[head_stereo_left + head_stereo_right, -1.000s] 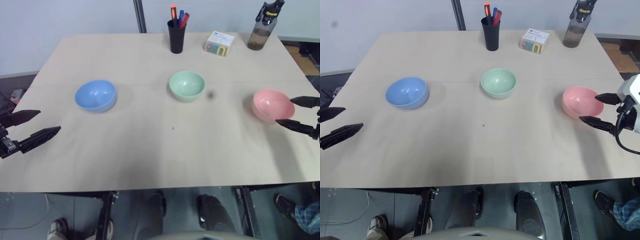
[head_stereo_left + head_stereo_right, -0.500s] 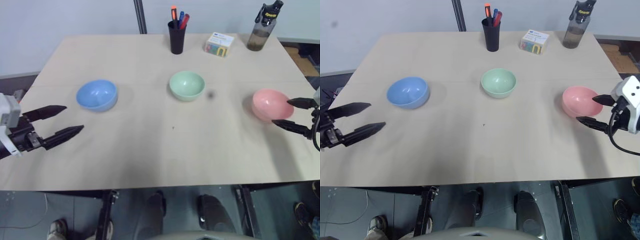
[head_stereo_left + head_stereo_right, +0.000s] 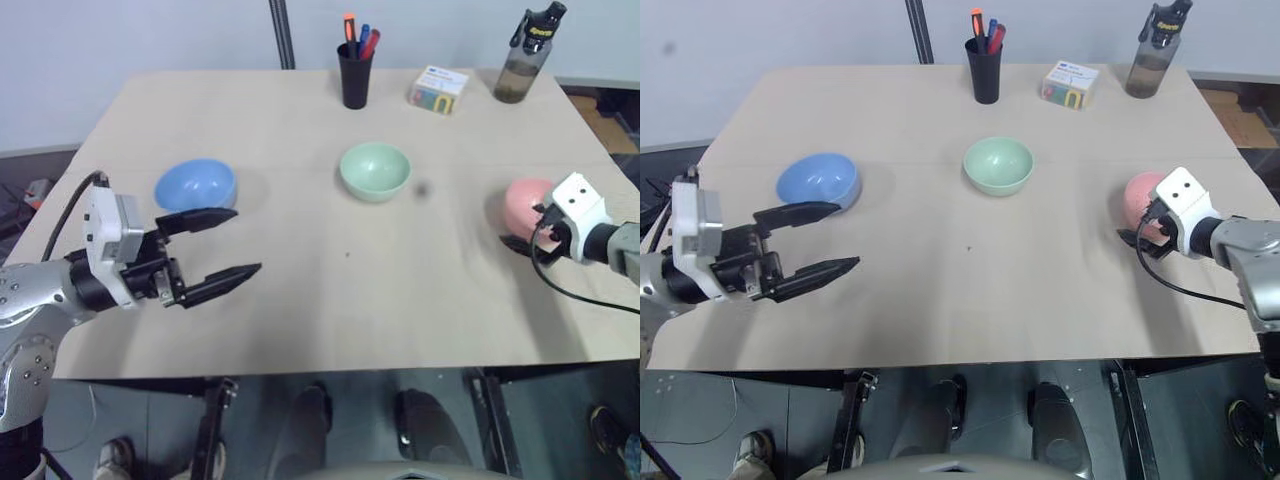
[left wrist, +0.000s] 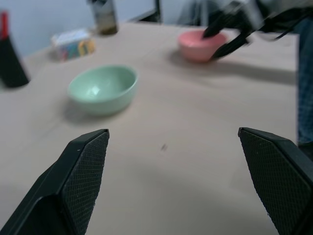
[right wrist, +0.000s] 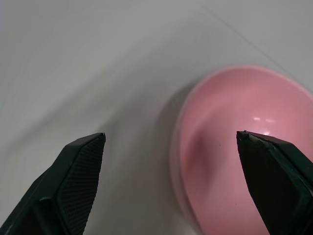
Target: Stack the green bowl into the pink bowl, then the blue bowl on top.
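Pink bowl [image 3: 1143, 193] at three o'clock on the counter [image 3: 940, 300], right hand [image 5: 171, 161] spread, apparently straddling its rim; left hand [image 3: 222, 245] released near the blue bowl [image 3: 194, 185].

we see our left arm [image 3: 40, 300] reaching in from the left edge, forearm roughly level, wrist angled so the left gripper [image 3: 222, 245] points forward and toward the right. its two black fingers [image 3: 218, 283] stand wide apart, nothing between them. our right arm [image 3: 1250, 250] comes in from the right edge, a black cable looping under the wrist, white wrist block on top. the right gripper [image 3: 1143, 228] tips downward and forward; its fingers [image 5: 80, 171] are spread wide in the right wrist view, gripping nothing. the two grippers are well apart from each other.
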Controlling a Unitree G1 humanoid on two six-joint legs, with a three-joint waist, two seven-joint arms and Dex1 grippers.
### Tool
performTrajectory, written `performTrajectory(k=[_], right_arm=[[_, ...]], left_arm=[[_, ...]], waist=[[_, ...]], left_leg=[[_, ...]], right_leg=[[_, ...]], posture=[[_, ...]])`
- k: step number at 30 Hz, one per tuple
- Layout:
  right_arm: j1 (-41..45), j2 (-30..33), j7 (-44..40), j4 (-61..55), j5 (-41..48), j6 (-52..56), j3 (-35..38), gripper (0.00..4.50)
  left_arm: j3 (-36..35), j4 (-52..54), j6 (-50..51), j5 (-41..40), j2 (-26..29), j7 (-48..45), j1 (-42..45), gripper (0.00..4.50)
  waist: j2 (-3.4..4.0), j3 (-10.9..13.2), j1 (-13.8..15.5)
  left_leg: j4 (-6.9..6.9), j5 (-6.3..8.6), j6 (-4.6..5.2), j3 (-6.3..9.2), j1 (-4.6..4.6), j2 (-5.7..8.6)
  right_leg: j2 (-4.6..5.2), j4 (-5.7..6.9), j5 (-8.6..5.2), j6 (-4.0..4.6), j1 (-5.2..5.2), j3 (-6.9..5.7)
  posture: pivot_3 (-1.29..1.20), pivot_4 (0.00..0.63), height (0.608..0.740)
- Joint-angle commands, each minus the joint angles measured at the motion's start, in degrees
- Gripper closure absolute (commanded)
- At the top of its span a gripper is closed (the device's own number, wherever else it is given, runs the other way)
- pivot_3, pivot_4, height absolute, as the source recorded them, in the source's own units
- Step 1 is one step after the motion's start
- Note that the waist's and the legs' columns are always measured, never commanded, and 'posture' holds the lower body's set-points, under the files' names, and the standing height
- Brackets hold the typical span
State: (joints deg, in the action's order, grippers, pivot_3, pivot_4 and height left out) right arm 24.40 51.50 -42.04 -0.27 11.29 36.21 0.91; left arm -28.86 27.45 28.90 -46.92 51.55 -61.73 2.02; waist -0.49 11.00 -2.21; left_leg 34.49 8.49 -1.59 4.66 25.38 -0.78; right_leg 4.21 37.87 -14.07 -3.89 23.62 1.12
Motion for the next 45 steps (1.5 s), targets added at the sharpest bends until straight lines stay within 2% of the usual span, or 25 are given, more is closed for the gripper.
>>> performTrajectory(k=[1,3,6,7,8,9,10,11,12,14,18,20,24,28,30,33,36,41,45], right_arm=[[3.7,-0.9,1.3,4.0,-2.7,-1.0,-0.8,0.52],[5.4,-1.6,1.5,6.9,-4.1,-2.3,-1.7,1.21],[7.0,-2.3,0.8,9.1,-5.1,-3.5,-2.6,2.52],[7.3,-2.6,0.6,9.3,-5.3,-3.6,-2.7,3.12],[7.5,-2.8,0.3,9.3,-5.3,-3.6,-2.8,3.19],[7.7,-3.0,0.0,9.1,-5.4,-3.7,-3.0,3.82],[7.8,-3.2,-0.2,8.9,-5.4,-3.6,-3.1,4.13],[7.8,-3.3,-0.4,8.7,-5.4,-3.5,-3.1,4.13],[7.9,-3.4,-0.8,8.3,-5.2,-3.1,-3.2,4.33],[6.8,-2.7,-3.6,4.7,-4.1,-2.4,-3.5,4.33],[2.5,-1.8,-13.5,-10.9,4.3,-1.2,-3.8,4.33],[1.6,-2.6,-15.0,-17.1,7.6,2.5,-4.8,4.33],[2.4,-10.3,-12.6,-25.0,8.6,5.3,-13.5,4.33],[6.5,-18.7,-10.3,-20.3,2.5,1.0,-23.6,4.33],[10.0,-23.5,-9.2,-14.3,-1.1,-2.0,-27.7,4.33],[14.3,-26.8,-7.1,-5.2,-7.2,-7.1,-30.7,3.50],[15.9,-27.6,-7.4,-1.3,-8.7,-9.7,-30.3,2.27],[15.6,-25.9,-10.5,-6.1,-6.1,-9.1,-26.7,0.09],[16.6,-23.4,-16.8,-13.4,4.7,-4.1,-18.6,0.03]], left_arm=[[-0.2,2.4,0.5,-3.7,0.4,-1.0,0.9,0.00],[0.6,3.2,0.7,-4.4,0.3,-0.7,1.5,0.00],[1.8,3.9,0.7,-4.7,-0.2,0.4,2.0,0.00],[2.0,3.9,0.5,-4.7,-0.3,0.6,1.9,0.00],[2.1,4.1,0.4,-4.7,-0.5,1.0,1.8,0.00],[2.2,4.2,0.3,-4.8,-0.8,1.4,1.8,0.00],[2.4,4.3,0.3,-4.8,-1.0,1.8,1.7,0.00],[2.5,4.4,0.2,-4.7,-1.2,2.1,1.7,0.00],[2.6,4.5,0.1,-4.5,-1.4,2.4,1.7,0.00],[2.5,4.6,0.0,-4.2,-2.0,3.5,1.5,0.00],[1.5,4.5,-0.2,-4.0,-2.5,4.5,0.6,0.00],[1.2,4.7,-0.4,-3.8,-2.5,4.6,-0.2,0.00],[0.6,4.8,-0.7,-3.5,-2.6,5.2,-1.7,0.00],[-0.2,4.7,-0.9,-3.7,-2.3,5.3,-2.3,0.00],[-0.6,5.3,-0.8,-3.9,-2.2,5.6,-2.9,0.00],[-1.6,6.2,-0.6,-4.1,-2.2,5.9,-4.0,0.00],[-2.4,6.9,-0.6,-4.3,-2.2,6.3,-5.0,0.00],[-3.5,7.8,-0.6,-4.5,-2.5,7.3,-6.5,0.00],[-4.0,8.3,-0.6,-4.6,-2.6,8.0,-7.0,0.00]], waist=[[0.00,0.0,0.0],[0.00,0.0,-0.1],[0.00,0.0,-0.1],[0.00,0.0,-0.1],[0.00,0.0,-0.1],[0.00,0.0,-0.1],[0.00,0.0,-0.1],[0.00,0.0,-0.1],[0.00,0.0,-0.1],[0.01,0.0,-0.1],[0.02,0.0,-0.1],[0.02,0.0,-0.2],[-0.16,-0.1,-0.2],[-0.17,-0.1,-0.1],[-0.20,-0.1,-0.2],[-0.24,-0.1,-0.2],[-0.28,-0.1,0.4],[-0.29,-0.1,0.0],[-0.31,-0.1,0.0]], left_leg=[[0.00,0.00,0.00,0.00,-0.01,-0.01],[0.02,0.00,0.00,-0.01,-0.01,-0.02],[0.02,0.00,0.00,0.00,-0.03,-0.06],[0.02,0.00,0.00,-0.01,-0.04,-0.06],[0.02,0.00,0.00,-0.01,-0.04,-0.06],[0.02,0.00,0.00,0.00,-0.04,-0.06],[0.02,0.00,0.00,0.00,-0.04,-0.06],[0.02,0.00,0.00,-0.01,-0.04,-0.06],[0.02,0.00,0.00,-0.01,-0.04,-0.06],[0.03,0.00,0.00,0.00,-0.05,-0.07],[0.03,0.00,0.00,0.01,-0.05,-0.14],[0.01,0.00,0.00,0.00,-0.07,-0.19],[0.01,0.01,0.00,-0.02,-0.36,-0.29],[0.03,0.00,-0.01,-0.03,-0.55,-0.32],[0.07,0.00,-0.01,-0.04,-0.62,-0.33],[0.05,0.00,-0.02,-0.03,-0.65,-0.38],[0.00,0.00,-0.03,0.00,-0.59,-0.39],[-0.07,0.00,-0.03,-0.02,-0.60,-0.38],[-0.07,0.00,-0.03,-0.01,-0.64,-0.46]], right_leg=[[-0.01,0.00,0.00,0.00,-0.01,0.00],[-0.04,0.00,0.00,0.00,-0.02,0.03],[-0.08,0.03,0.00,0.01,-0.02,0.03],[-0.09,0.05,0.02,0.00,-0.02,0.04],[-0.09,0.05,0.03,-0.03,-0.02,0.05],[-0.09,0.05,0.05,-0.06,-0.02,0.05],[-0.10,0.05,0.06,-0.08,-0.02,0.06],[-0.10,0.05,0.06,-0.08,-0.02,0.06],[-0.10,0.05,0.07,-0.09,-0.02,0.06],[-0.11,0.06,0.07,-0.09,-0.03,0.06],[-0.17,0.07,0.07,-0.10,-0.02,0.06],[-0.20,0.07,0.07,-0.11,-0.02,0.06],[-0.28,0.08,-0.10,-0.04,-0.24,0.06],[-0.29,0.08,-0.12,0.05,-0.40,0.06],[-0.30,0.08,-0.10,0.08,-0.46,0.07],[-0.36,0.09,-0.08,0.11,-0.45,0.07],[-0.38,0.04,0.06,0.31,-0.45,0.06],[-0.39,0.00,0.07,0.30,-0.44,0.08],[-0.47,0.03,0.02,0.28,-0.44,0.07]], posture=[[0.00,0.150,0.740],[0.00,0.150,0.740],[0.00,0.150,0.740],[0.00,0.150,0.740],[0.00,0.150,0.740],[0.00,0.150,0.740],[0.00,0.150,0.740],[0.00,0.150,0.740],[0.00,0.150,0.740],[0.00,0.150,0.740],[0.00,0.150,0.740],[0.00,0.150,0.740],[0.00,0.150,0.740],[0.00,0.150,0.740],[0.00,0.150,0.740],[0.00,0.150,0.740],[0.00,0.150,0.740],[0.00,0.150,0.740],[0.00,0.150,0.740]])
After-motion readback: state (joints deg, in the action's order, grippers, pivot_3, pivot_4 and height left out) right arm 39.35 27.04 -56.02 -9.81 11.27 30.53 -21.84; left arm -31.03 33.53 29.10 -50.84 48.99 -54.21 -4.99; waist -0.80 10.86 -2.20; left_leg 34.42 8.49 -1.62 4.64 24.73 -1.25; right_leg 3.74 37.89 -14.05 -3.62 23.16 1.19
